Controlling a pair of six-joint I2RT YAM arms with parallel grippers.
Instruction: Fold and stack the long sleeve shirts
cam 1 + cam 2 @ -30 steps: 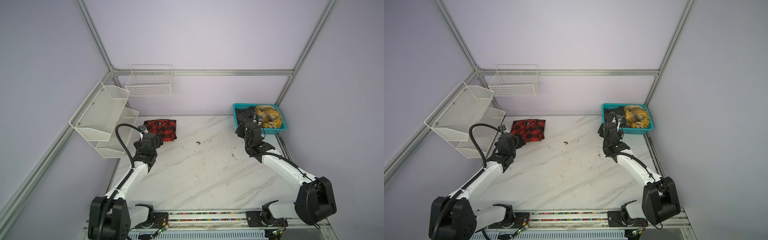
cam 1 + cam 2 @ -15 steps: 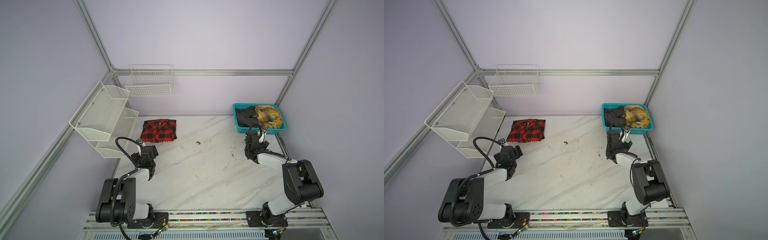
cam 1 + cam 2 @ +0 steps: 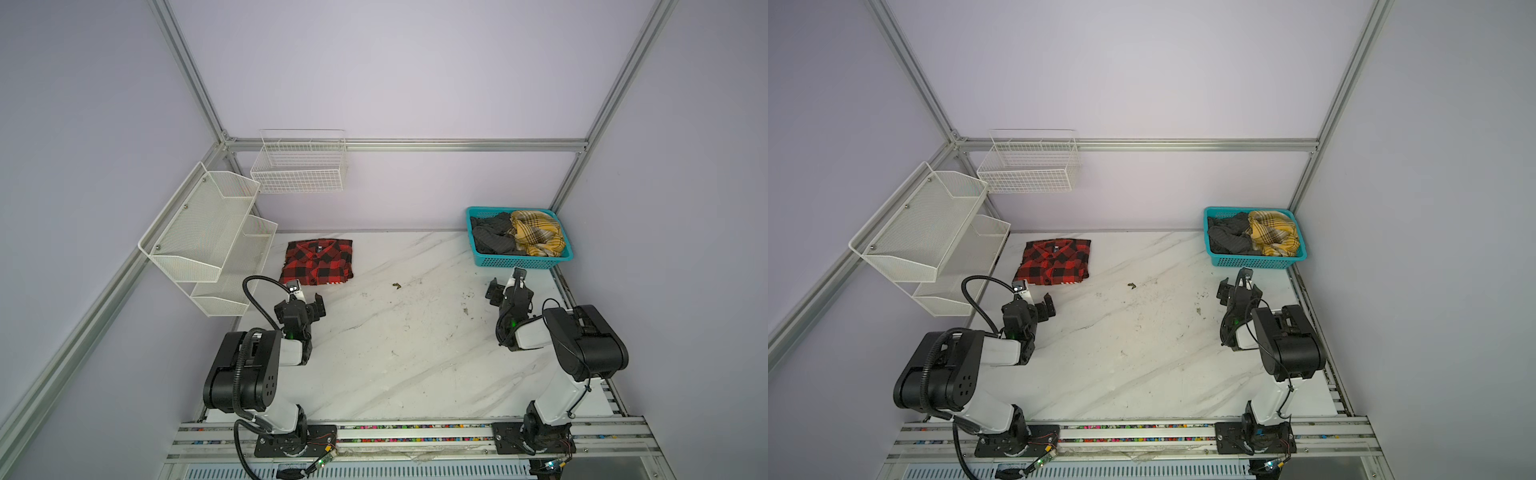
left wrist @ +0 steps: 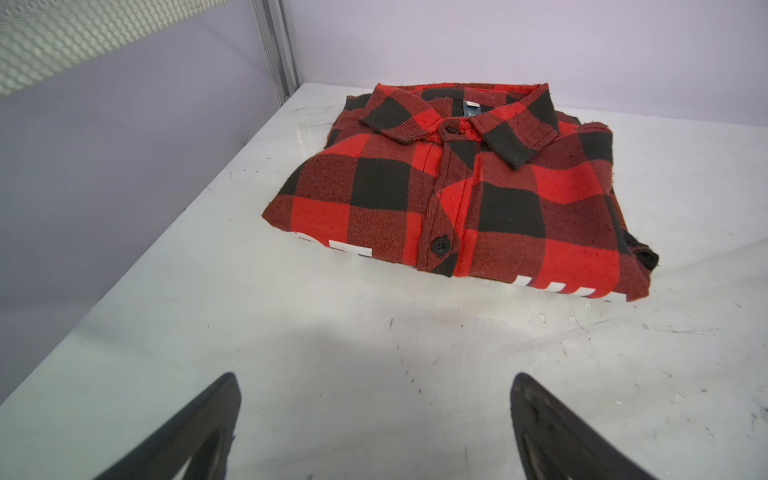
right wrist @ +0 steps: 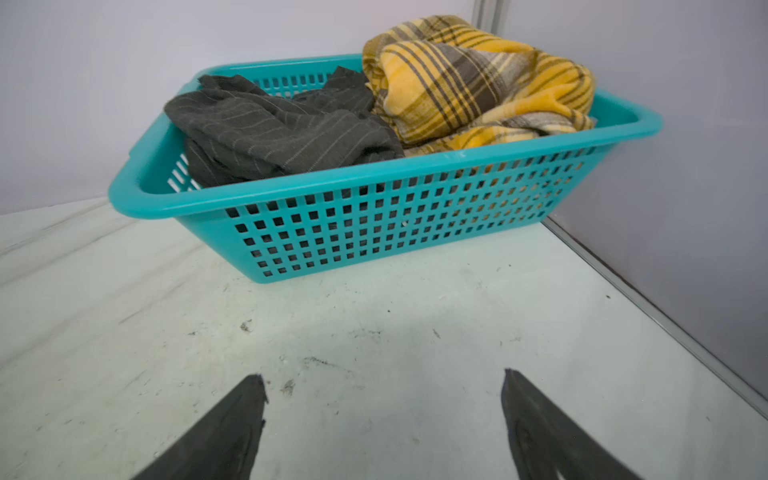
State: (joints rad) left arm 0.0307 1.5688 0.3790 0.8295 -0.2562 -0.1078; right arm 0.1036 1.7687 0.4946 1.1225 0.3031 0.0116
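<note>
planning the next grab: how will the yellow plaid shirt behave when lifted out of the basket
The yellow plaid shirt lies crumpled in loose folds, so it will probably flop and unfurl. Its cloth looks thick and fuzzy, likely easy to pinch. It touches the dark grey shirt beside it, which might drag along.

A teal basket stands on the marble desk just ahead of the right tool; white mesh shelves (wall-mounted) hang beside the left tool.
</note>
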